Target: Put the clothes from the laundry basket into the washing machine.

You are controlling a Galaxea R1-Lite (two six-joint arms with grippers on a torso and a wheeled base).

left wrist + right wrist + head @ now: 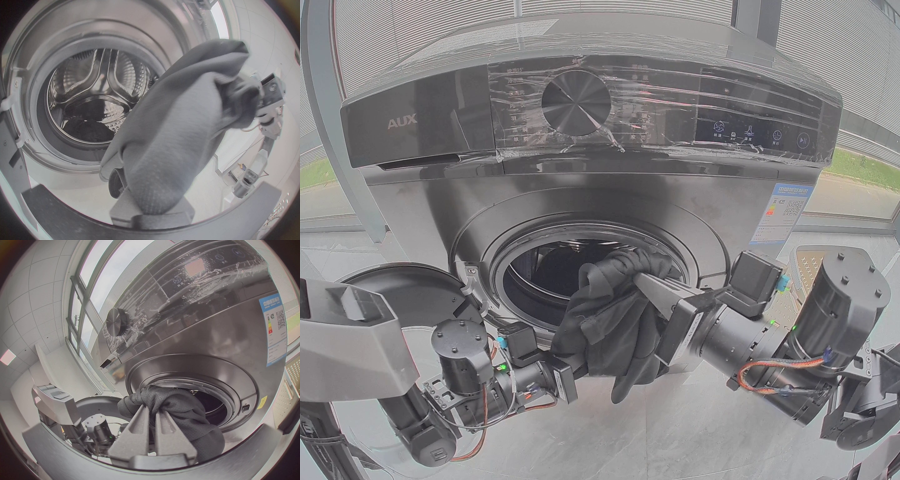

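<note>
A dark grey garment hangs in front of the washing machine's round drum opening, held between both grippers. My right gripper is shut on its upper bunched end, level with the opening's right side; its fingers pinch the cloth. My left gripper is lower, below the opening, shut on the garment's bottom part. The cloth drapes over that gripper and hides its tips. Another dark garment lies inside the steel drum.
The machine's round door stands swung open at the left, just above my left arm. A perforated beige basket stands to the right of the machine, behind my right arm. Pale tiled floor lies below the garment.
</note>
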